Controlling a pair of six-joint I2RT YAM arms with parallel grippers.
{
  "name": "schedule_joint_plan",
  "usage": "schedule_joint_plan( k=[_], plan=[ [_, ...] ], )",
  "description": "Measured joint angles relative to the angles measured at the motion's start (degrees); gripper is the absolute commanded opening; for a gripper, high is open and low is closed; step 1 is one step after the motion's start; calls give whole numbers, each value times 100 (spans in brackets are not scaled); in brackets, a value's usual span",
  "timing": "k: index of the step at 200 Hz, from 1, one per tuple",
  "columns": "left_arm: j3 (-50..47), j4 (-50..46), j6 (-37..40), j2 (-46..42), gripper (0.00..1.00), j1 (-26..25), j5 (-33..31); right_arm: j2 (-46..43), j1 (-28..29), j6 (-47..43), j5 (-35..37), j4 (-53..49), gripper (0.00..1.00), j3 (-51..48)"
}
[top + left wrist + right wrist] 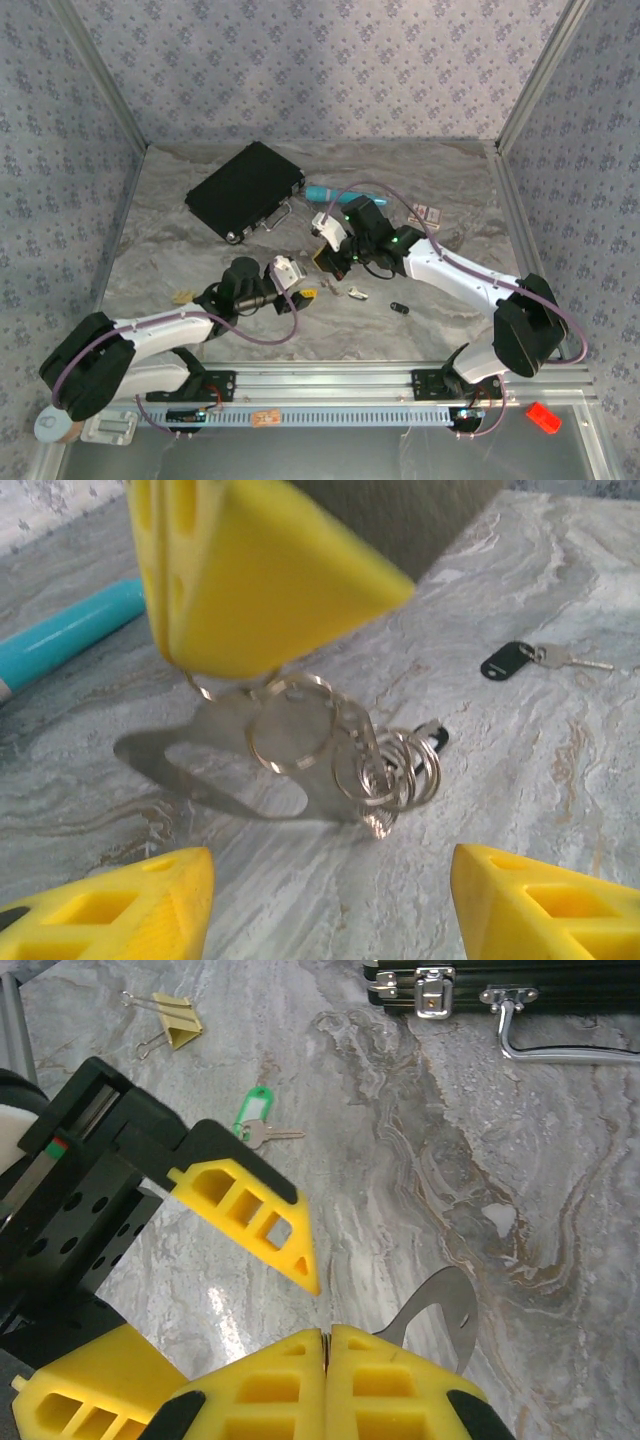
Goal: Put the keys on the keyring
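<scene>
**A:** Silvery loops of the keyring hang low over the tabletop. The right gripper pinches them from above, its jaws clenched tight. A flat metal tab sticks out beneath them. I can't tell whether it touches the marble.

**B:** And the left gripper?

**A:** Its jaws are released and spread wide with nothing between them. It faces the ring from just beside it.

**B:** Where are the keys, then?

**A:** None is on the ring. The dark-headed key lies flat, off to the right of the left jaws and beyond the ring, on the right arm's side. Its shaft runs crosswise in the left wrist view, with the head end nearer the ring. The green-headed key lies the other way, past the left gripper and towards the binder clip.

**B:** So which arm fetches one?

**A:** The right, I'd judge, since the left is about to take over the ring. The dark key's long axis sits roughly in line with the way the left jaws close. The left wrist would probably have to turn to nip it across its width.
</scene>
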Motion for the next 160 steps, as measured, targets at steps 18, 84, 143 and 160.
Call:
schedule_joint_plan(
  k=[18, 84, 143, 160],
  plan=[
    [0, 138, -17, 2, 66, 7, 46, 0, 33, -22, -28, 2, 0, 0],
    [2, 258, -107, 28, 60, 7, 520, 0, 79, -35, 7, 70, 0, 0],
    [2, 258, -107, 22, 55, 7, 756, 0, 79, -35, 83, 144, 0, 0],
    [2, 254, -109, -17, 54, 4, 769, 2, 79, -35, 107, 149, 0, 0]
  ],
)
